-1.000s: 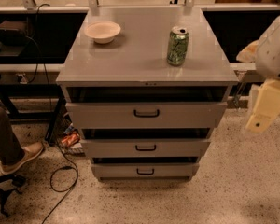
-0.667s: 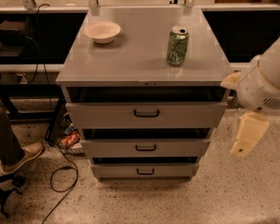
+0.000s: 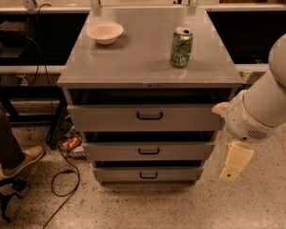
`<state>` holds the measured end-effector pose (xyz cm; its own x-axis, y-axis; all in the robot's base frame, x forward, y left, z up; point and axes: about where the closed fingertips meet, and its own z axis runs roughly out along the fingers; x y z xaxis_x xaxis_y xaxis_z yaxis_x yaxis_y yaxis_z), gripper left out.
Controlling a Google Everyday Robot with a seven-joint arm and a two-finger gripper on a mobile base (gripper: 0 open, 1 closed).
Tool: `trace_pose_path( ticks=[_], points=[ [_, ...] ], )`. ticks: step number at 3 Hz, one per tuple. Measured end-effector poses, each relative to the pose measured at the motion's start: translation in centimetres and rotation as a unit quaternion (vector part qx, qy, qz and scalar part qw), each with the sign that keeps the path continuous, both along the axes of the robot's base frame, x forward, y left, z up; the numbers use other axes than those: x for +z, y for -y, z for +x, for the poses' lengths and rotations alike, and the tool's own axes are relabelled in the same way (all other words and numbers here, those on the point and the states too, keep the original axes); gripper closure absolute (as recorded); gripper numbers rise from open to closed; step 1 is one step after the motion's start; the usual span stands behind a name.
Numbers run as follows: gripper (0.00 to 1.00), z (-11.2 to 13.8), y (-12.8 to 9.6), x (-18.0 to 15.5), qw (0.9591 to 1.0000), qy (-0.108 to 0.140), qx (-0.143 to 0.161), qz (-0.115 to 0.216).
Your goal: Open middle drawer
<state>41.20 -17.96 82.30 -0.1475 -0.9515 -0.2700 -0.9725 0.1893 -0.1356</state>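
Observation:
The grey cabinet [image 3: 148,75] has three drawers, each with a small black loop handle. The middle drawer [image 3: 181,151] sits between the taller top drawer [image 3: 109,118] and the narrower bottom drawer [image 3: 114,174]. Its handle [image 3: 148,150] is at the centre of its front. All three fronts stand slightly proud, stepped back from top to bottom, with dark gaps above them. My gripper [image 3: 231,171] hangs down from the white arm [image 3: 267,104] at the cabinet's right side. It is level with the middle and bottom drawers and apart from them.
A green soda can [image 3: 181,46] and a cream bowl [image 3: 105,32] stand on the cabinet top. A person's leg and shoe [image 3: 24,157] are at the left by a chair base. A black cable [image 3: 66,175] lies on the speckled floor. Dark shelving runs behind.
The arm has swung down and left, bringing my gripper from beside the top drawer to lower beside the cabinet's right edge. The drawers, can and bowl have not moved.

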Motion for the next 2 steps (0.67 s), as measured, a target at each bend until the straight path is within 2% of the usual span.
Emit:
trace_pose_path(
  ticks=[1, 2],
  points=[
    [0.00, 0.9, -0.2, -5.3, 0.9998, 0.009, 0.003, -0.015],
    [0.00, 2.3, -0.7, -11.7, 0.9999, 0.009, 0.004, -0.008]
  ],
)
